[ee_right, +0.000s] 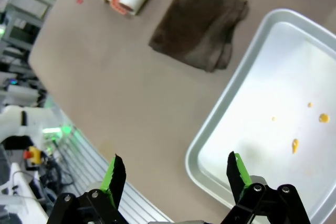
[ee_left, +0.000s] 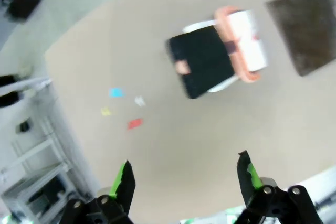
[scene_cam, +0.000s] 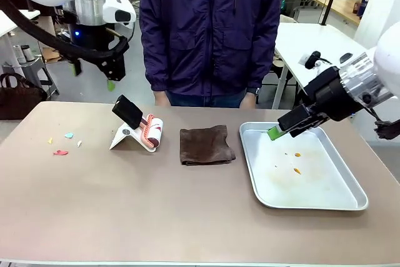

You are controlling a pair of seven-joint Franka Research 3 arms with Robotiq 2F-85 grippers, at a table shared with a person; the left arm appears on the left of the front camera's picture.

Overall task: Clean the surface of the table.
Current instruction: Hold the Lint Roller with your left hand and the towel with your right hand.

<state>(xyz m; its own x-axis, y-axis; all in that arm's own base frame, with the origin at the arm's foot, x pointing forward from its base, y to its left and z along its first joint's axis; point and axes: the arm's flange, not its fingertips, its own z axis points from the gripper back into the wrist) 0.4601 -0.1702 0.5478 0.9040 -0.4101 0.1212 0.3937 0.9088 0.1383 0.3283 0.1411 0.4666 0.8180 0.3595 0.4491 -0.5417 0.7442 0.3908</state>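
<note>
Surface (scene_cam: 187, 217), brownish, spanning the front view below both arms: not yet cleaned, by my judgement, with coloured scraps (scene_cam: 62, 142) lying loose near its left end, and the roller tool (scene_cam: 152, 132), brown cloth (scene_cam: 206, 146) and speckled tray (scene_cam: 325, 186) untouched. Left gripper (ee_left: 184, 163) and right gripper (ee_right: 175, 160) hang above it, spread and empty. I can make out the black part on the roller's stand, but I cannot make out any fine dust.
</note>
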